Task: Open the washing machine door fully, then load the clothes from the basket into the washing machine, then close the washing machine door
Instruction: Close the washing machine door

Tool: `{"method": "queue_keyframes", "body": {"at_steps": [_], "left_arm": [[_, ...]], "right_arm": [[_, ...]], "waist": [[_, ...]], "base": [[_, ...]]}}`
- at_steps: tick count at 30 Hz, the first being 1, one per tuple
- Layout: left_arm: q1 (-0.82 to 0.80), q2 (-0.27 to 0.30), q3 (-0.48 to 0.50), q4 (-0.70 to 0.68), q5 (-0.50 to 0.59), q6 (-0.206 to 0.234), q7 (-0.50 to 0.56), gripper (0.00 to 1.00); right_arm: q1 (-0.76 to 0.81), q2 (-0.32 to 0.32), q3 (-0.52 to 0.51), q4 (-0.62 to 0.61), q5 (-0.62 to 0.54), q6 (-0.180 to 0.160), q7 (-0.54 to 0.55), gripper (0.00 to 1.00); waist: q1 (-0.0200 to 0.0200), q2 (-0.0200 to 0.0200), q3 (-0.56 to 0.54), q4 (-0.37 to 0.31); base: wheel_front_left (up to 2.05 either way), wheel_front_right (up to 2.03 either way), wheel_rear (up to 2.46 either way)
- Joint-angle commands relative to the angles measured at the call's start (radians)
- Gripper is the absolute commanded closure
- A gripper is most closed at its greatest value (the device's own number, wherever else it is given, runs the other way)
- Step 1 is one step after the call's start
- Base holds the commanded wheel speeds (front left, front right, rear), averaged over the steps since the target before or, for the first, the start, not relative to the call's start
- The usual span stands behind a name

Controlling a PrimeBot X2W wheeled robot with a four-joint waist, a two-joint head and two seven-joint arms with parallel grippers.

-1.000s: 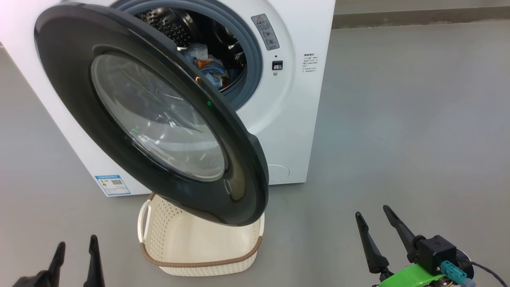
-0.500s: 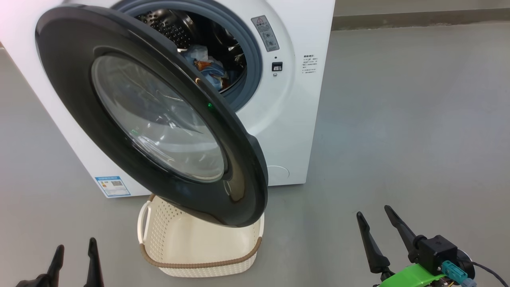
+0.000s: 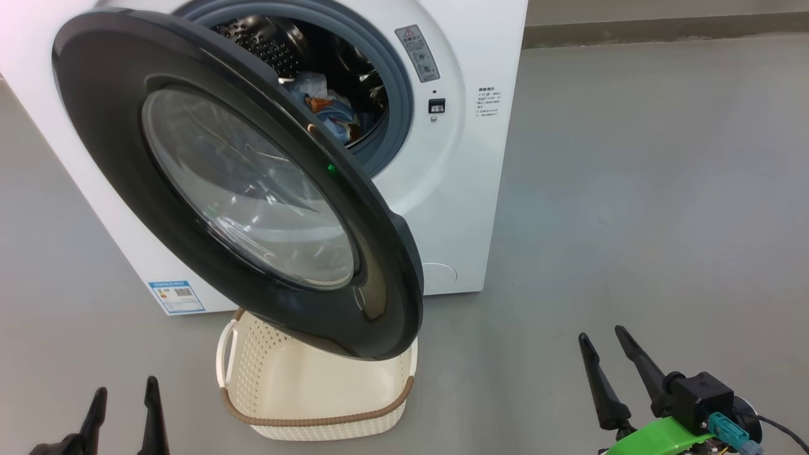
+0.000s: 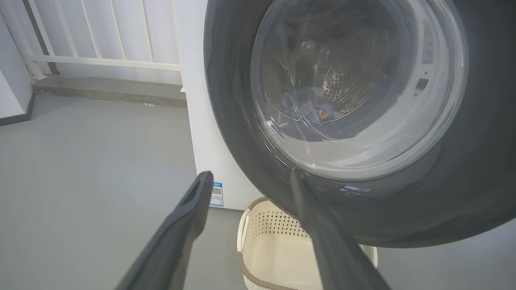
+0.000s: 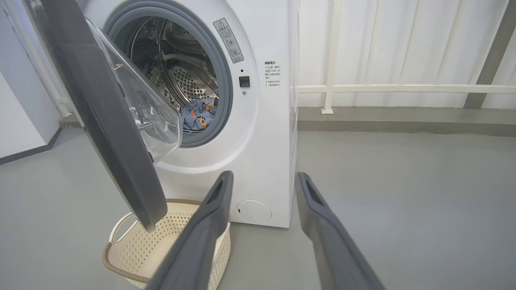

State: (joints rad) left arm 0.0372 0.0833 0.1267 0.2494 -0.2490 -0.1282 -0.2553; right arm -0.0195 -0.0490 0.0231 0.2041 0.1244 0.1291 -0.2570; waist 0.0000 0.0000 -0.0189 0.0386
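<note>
Nearest, the left gripper [image 3: 125, 388] and the right gripper [image 3: 600, 335] hung spread wide, holding nothing. Beyond them the basket [image 3: 316, 420] stood on the floor [image 3: 632, 189], partly under the open door [image 3: 120, 126]. Farthest, the clothes [image 3: 323, 109] lay inside the drum [image 3: 259, 41] of the washing machine [image 3: 455, 189].

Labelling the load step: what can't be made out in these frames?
- basket: head view, far part hidden behind the washing machine door.
- clothes: head view, lower part covered by door rim; left wrist view, blurred through glass.
- blue label: head view, print too small.
- left end effector: head view, base cut by bottom edge.
</note>
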Motion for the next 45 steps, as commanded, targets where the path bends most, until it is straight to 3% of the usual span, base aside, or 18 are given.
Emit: {"method": "queue_keyframes", "body": {"at_steps": [1, 3, 4, 22, 31, 45], "left_arm": [[-0.027, 0.017, 0.028, -0.03, 0.002, -0.002, -0.006, 0.0], [-0.026, 0.017, 0.025, -0.03, 0.0, -0.002, -0.006, 0.0], [-0.025, 0.017, 0.023, -0.031, -0.001, -0.002, -0.006, 0.0], [-0.013, 0.003, 0.02, -0.041, -0.005, -0.002, -0.006, 0.0], [-0.004, -0.007, 0.021, -0.052, -0.009, -0.002, -0.006, 0.0], [-0.015, -0.023, 0.005, -0.065, -0.017, -0.002, -0.006, 0.0]], "right_arm": [[-0.023, -0.001, 0.024, -0.024, -0.007, 0.002, -0.005, 0.7], [-0.023, -0.001, 0.025, -0.025, -0.004, 0.002, -0.005, 0.99], [-0.022, -0.001, 0.029, -0.023, 0.0, 0.002, -0.005, 1.0], [-0.039, -0.001, 0.028, -0.025, 0.006, 0.002, -0.005, 1.0], [-0.118, -0.001, 0.048, -0.127, 0.053, 0.002, -0.005, 1.0], [-0.371, -0.001, 0.306, -0.279, 0.159, 0.002, -0.005, 1.0]], "waist": [[0.0, 0.0, 0.0, 0.0], [0.0, 0.0, 0.0, 0.001], [0.0, 0.0, 0.0, 0.002], [0.0, 0.0, -0.003, 0.01], [0.0, 0.0, 0.003, 0.012], [0.0, 0.0, 0.009, 0.064]], "base": [[0.0, 0.0, 0.0], [0.0, 0.0, 0.0], [0.0, 0.0, 0.0], [0.0, 0.0, 0.0], [0.0, 0.0, 0.0], [0.0, 0.0, 0.0]]}}
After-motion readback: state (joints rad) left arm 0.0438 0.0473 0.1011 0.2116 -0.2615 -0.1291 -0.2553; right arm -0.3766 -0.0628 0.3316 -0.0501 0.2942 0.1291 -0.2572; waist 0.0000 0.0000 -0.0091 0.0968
